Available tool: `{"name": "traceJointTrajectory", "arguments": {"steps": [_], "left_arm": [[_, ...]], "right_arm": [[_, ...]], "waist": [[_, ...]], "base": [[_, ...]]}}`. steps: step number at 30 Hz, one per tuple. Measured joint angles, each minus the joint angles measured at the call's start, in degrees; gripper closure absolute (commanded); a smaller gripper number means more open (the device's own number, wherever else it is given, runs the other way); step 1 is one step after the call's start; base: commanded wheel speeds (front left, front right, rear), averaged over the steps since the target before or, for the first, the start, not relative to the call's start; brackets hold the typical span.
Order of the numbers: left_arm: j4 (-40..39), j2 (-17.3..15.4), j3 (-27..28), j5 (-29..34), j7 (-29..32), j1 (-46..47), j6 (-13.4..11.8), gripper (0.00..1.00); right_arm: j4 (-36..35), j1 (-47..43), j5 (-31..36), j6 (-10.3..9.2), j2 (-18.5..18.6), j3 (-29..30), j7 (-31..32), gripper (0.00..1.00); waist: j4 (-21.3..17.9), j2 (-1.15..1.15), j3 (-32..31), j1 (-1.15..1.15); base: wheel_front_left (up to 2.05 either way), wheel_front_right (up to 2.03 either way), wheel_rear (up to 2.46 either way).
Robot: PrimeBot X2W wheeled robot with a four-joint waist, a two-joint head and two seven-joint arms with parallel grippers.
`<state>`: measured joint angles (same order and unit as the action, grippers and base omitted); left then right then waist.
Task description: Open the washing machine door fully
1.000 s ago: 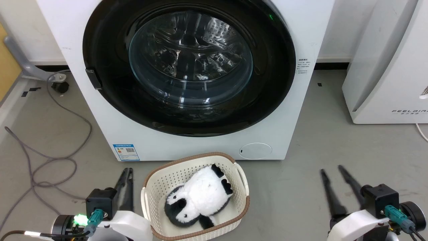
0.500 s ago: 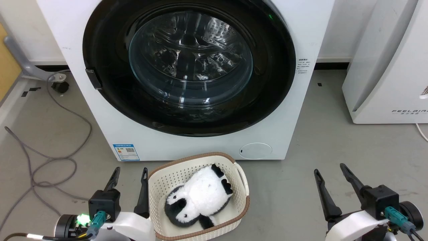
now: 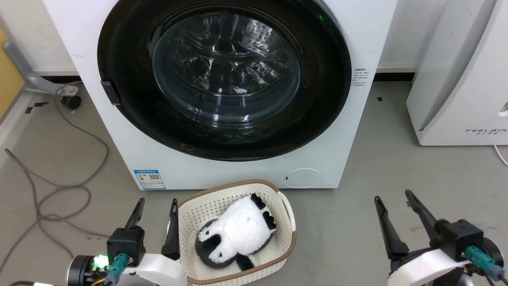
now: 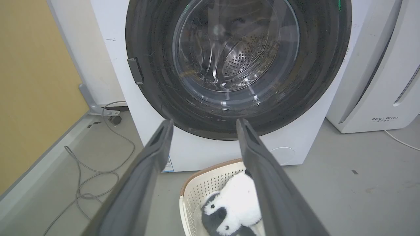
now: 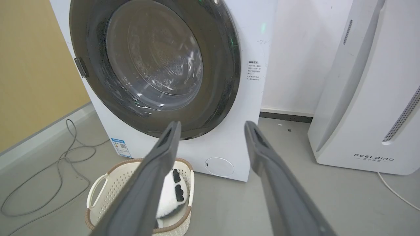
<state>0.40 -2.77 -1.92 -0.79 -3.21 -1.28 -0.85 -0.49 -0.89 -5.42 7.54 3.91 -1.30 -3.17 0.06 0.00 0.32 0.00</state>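
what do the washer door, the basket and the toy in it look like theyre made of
washing machine door: glossy black ring, likely plastic, mirror-like reflections; clear bulging centre looks like glass, the drum shows through.
basket: cream hard plastic by its moulded grid of holes, with a brown rim, maybe woven or rubbery.
plush toy: soft black-and-white fake fur, fluffy edges.

Washing machine door: glossy black ring w/ clear glass bowl, reflections all over. Washing machine casing: smooth white, slight sheen. Drum: shiny perforated steel. Laundry basket: matt cream perforated plastic, brown rim. Panda plush: fluffy b/w pile fabric. Floor: grey, matt, smooth. Left gripper & right gripper: dark matt fingers, glossy white shells.
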Motion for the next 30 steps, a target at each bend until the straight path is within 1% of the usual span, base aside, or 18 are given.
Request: {"name": "traceJointTrajectory", "arguments": {"steps": [3, 4, 15, 21, 30], "left_arm": [[0.0, 0.0, -0.3, -0.1, -0.4, 0.0, -0.1, 0.0], [-0.1, 0.0, -0.6, -0.4, -0.7, 0.0, -0.1, 0.0], [-0.3, 0.0, -1.5, -0.8, -2.0, 0.0, -0.5, 0.0], [-0.5, 0.0, -2.1, -0.8, -2.7, 0.1, -0.5, 0.0], [-0.7, 0.0, -2.9, -0.9, -3.8, 0.4, -0.6, 0.0]], "right_arm": [[-0.3, 0.1, -1.3, 0.0, 0.4, 0.0, -0.1, 0.0], [-0.6, 0.5, -3.2, 0.0, 0.9, 0.2, 0.0, 0.0], [-1.1, 5.1, -9.3, 0.0, 2.7, 2.0, 0.2, 0.0], [-0.9, 8.7, -13.2, 0.0, 3.8, 3.5, 0.7, 0.0], [0.4, 14.0, -17.9, -0.01, 5.5, 4.1, 2.0, 0.0]], "waist": [[0.0, 0.0, 0.3, 0.0], [0.0, 0.0, 0.7, 0.0], [0.4, 0.0, 2.5, 0.0], [0.8, 0.0, 3.9, 0.0], [1.7, 0.0, 6.0, 0.0]], "base": [[0.0, 0.0, 0.0], [0.0, 0.0, 0.0], [0.0, 0.0, 0.0], [0.0, 0.0, 0.0], [0.0, 0.0, 0.0]]}}
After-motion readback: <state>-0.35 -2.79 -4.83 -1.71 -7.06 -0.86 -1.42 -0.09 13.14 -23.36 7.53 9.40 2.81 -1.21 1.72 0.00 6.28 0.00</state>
